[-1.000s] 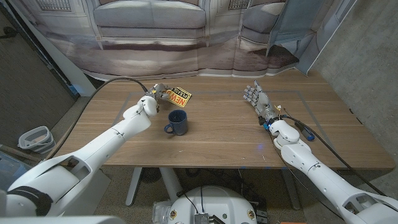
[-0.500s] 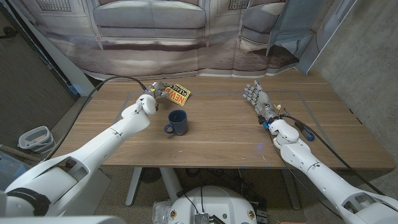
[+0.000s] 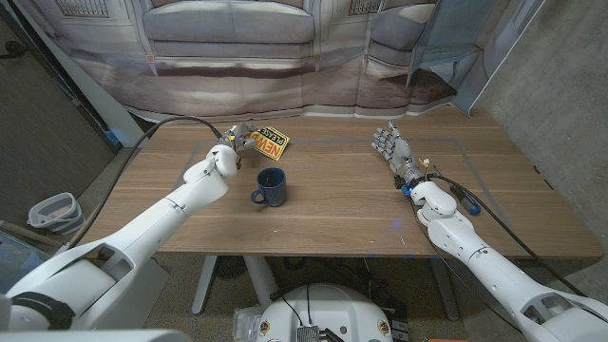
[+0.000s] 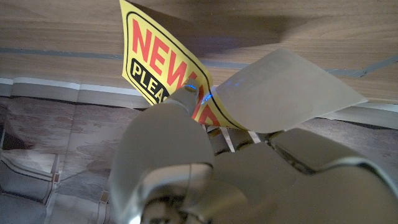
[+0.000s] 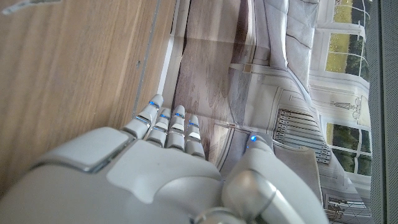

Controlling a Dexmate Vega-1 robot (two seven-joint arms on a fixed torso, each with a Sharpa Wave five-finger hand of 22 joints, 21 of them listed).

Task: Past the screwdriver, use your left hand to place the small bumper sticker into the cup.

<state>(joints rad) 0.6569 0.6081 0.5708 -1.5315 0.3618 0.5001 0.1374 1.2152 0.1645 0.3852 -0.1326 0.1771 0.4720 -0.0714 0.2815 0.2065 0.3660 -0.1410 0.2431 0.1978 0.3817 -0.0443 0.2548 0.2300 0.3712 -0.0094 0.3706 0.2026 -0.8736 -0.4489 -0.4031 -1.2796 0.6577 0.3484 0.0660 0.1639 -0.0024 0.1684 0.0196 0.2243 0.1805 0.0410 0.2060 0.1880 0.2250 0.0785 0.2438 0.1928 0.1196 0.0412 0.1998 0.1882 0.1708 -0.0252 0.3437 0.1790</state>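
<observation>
Pinching the small bumper sticker (image 3: 273, 144) between thumb and fingers (image 4: 163, 134), the left hand (image 3: 237, 142) holds it up off the table (image 3: 342, 204), at about 12 o'clock from the blue cup (image 3: 272, 186) and a bit beyond it. The sticker's yellow with red and black lettering, and the left wrist view shows one edge curling over. The cup stands upright with its handle at about 8 o'clock. Over at 3 o'clock from the cup, the right hand (image 3: 390, 146) holds nothing, fingers straight and side by side.
</observation>
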